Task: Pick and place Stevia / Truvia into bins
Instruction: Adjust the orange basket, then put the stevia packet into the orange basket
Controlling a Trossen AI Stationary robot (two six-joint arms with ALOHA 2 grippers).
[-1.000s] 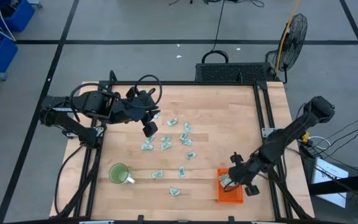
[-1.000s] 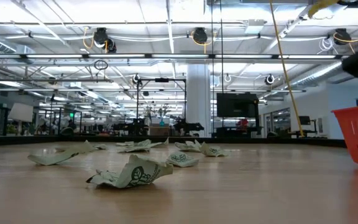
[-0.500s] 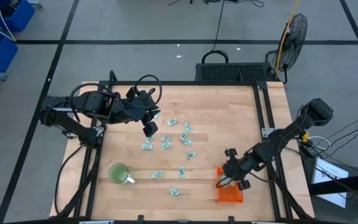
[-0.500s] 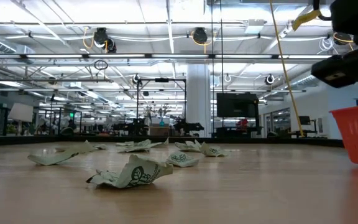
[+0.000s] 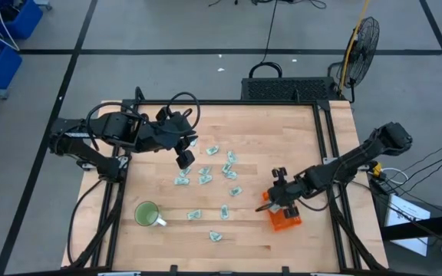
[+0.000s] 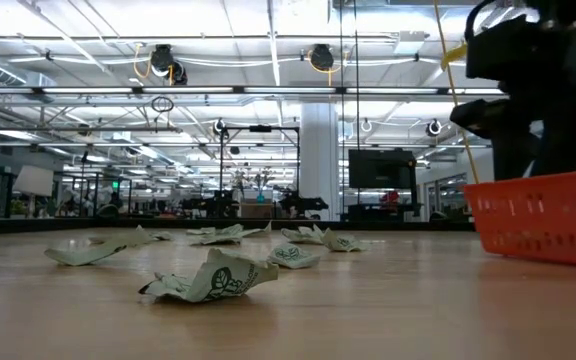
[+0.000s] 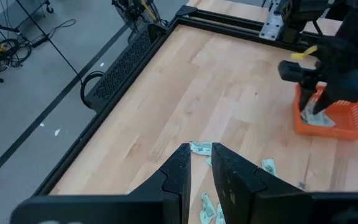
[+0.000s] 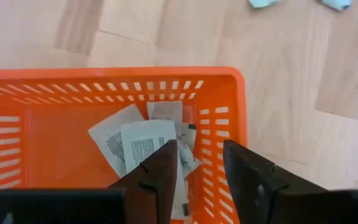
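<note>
Several pale green and white Stevia sachets [image 5: 206,172] lie flat and scattered over the middle of the wooden table, crumpled in the low view [image 6: 213,280]. The orange bin [image 5: 288,222] stands near the table's right front and holds a few sachets [image 8: 135,143]. My right gripper [image 5: 271,201] hangs open over the bin's left end, one finger over the inside and the other [image 8: 250,177] by a short wall [image 8: 240,134]. My left gripper [image 5: 184,159] waits over the left part of the scatter, its fingers a small gap apart [image 7: 201,167] with nothing between them. My right gripper comes at the bin from above, fingers pointing down, one on either side of its short wall [image 8: 240,134]. Whether a finger touches that wall I cannot tell. No sachet is between the fingers.
A round green mug [image 5: 146,213] stands near the table's front left. Black rails [image 5: 324,138] frame the table's edges. Bare wood lies between the sachets and the bin [image 7: 241,106].
My right gripper has gone toward the table's left and a little toward its far edge. The orange bin has shifted with it and turned about: in the low view it reaches farther in from the right and shows a longer side.
</note>
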